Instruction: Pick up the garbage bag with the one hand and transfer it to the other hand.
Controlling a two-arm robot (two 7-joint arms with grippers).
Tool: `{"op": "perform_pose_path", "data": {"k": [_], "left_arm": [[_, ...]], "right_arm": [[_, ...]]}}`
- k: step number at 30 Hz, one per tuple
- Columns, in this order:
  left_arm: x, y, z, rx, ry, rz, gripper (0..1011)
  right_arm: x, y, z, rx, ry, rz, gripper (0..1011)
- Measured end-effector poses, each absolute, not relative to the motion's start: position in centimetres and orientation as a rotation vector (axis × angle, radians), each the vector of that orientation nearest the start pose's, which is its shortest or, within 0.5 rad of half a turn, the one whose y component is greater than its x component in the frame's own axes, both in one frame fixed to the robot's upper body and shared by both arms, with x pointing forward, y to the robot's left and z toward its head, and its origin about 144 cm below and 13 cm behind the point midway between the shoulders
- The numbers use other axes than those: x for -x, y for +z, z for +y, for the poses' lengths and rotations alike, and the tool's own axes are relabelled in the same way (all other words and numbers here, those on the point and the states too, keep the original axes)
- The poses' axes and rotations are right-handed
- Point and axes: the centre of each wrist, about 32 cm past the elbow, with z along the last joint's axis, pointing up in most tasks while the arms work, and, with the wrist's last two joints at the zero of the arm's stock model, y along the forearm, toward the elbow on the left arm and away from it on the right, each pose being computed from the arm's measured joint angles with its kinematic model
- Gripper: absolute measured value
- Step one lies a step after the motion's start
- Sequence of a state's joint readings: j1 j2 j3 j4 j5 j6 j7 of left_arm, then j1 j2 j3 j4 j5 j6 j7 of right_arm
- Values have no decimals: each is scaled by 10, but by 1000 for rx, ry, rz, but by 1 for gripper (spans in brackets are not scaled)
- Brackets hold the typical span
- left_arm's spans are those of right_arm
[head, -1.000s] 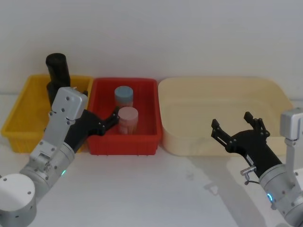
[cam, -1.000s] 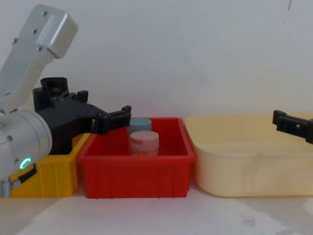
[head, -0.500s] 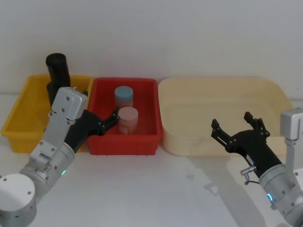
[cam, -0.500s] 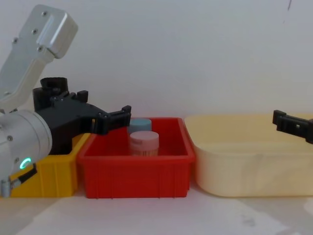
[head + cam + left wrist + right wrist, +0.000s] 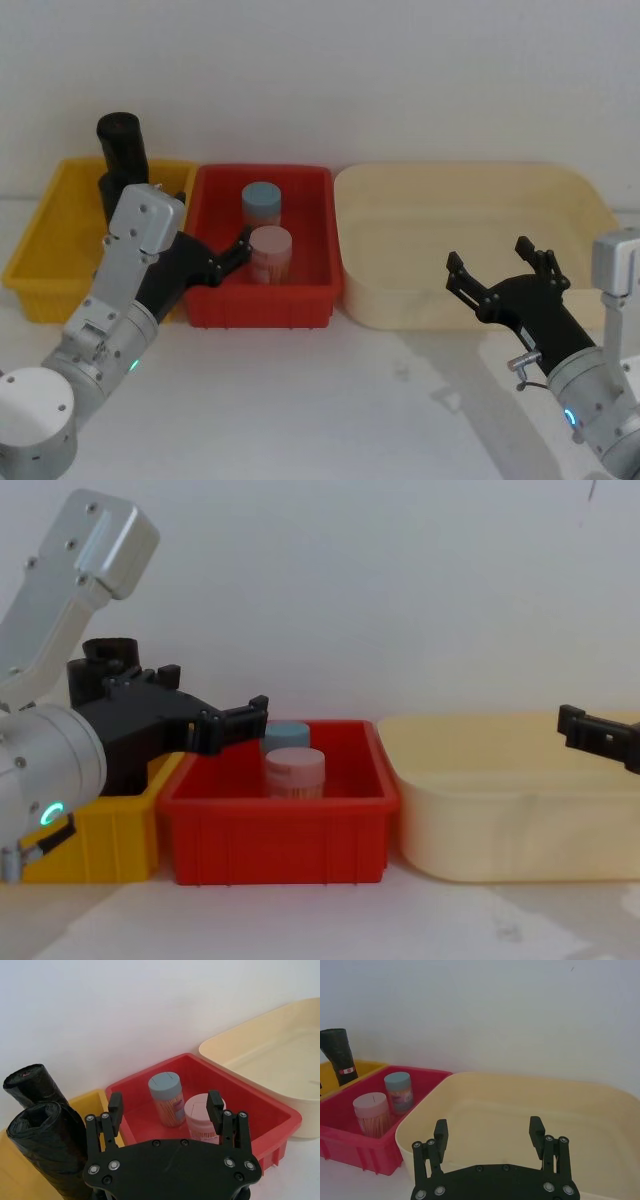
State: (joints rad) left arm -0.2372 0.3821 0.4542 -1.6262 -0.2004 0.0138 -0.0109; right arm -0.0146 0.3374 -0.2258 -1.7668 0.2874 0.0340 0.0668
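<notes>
Garbage bag [image 5: 122,145], 10 o'clock from L gripper [image 5: 165,1104]: prob. light, squashy, slick; pinch mid-roll. Jaws spread, R gripper [image 5: 490,258] too.

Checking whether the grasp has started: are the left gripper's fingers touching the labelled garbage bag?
Apart. Left wrist view: the left gripper is open over the red bin, with yellow bin wall showing between its fingers and the garbage bag.

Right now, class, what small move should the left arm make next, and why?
Probably turn the left end effector, open and facing the red bin, leftward toward the labelled garbage bag standing in the yellow bin; the roll stands beside it, not between its jaws.
</notes>
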Motion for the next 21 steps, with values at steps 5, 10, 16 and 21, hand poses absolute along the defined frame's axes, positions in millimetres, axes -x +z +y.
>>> {"op": "perform_pose_path", "data": {"k": [5,10,16,21], "left_arm": [[-492,1204,198,-61,1124,-268,1000],[-491,1205,198,-58,1124,-268,1000],[-481,1216,198,-54,1138,-265,1000],[-467,1227,200,-57,1164,-259,1000]], "right_arm": [[-443,1189,-237,-26,-1229,-75,1001],[-444,1189,-237,-28,-1227,-76,1002],[-447,1192,-236,-35,-1201,-71,1001],[-455,1197,-236,-47,-1154,-61,1001]]}}
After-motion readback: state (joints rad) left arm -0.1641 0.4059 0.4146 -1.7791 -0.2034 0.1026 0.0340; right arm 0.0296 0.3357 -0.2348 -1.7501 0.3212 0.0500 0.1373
